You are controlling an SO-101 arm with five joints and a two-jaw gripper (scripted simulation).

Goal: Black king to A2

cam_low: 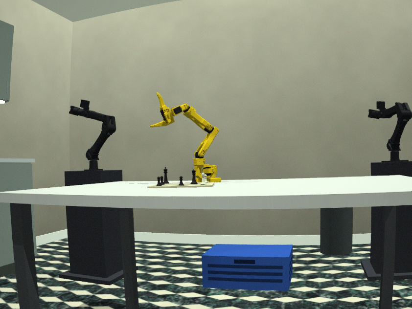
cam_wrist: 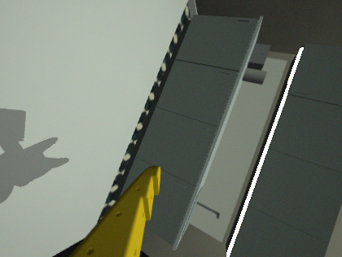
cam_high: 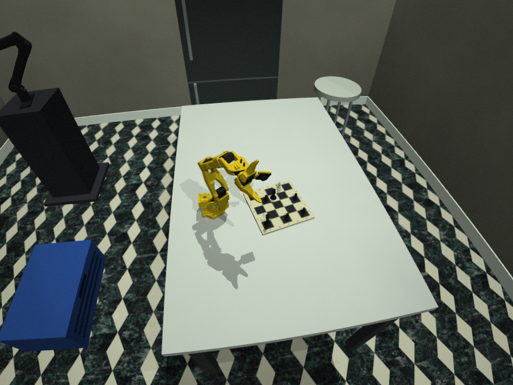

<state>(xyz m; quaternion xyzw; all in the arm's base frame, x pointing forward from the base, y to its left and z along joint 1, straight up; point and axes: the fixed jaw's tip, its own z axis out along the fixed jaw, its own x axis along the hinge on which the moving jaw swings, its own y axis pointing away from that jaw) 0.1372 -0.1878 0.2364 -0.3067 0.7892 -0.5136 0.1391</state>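
Smaller black pieces (cam_low: 180, 181) and a white piece (cam_low: 203, 177) are set around the black king (cam_low: 165, 175) on the chessboard (cam_high: 306, 218), near the bench (cam_high: 290, 290) centre; the king is seen tall and upright; the gripper (cam_low: 158, 111) is held fully open and empty, high above.

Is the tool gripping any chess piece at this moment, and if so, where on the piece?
Nothing is held. The tool is spread wide open, raised high above the chessboard, with no piece between its fingers.

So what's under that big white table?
Under the table is the checkered floor, between dark table legs; a blue box sits beyond the table. The tabletop hides whatever lies further back.
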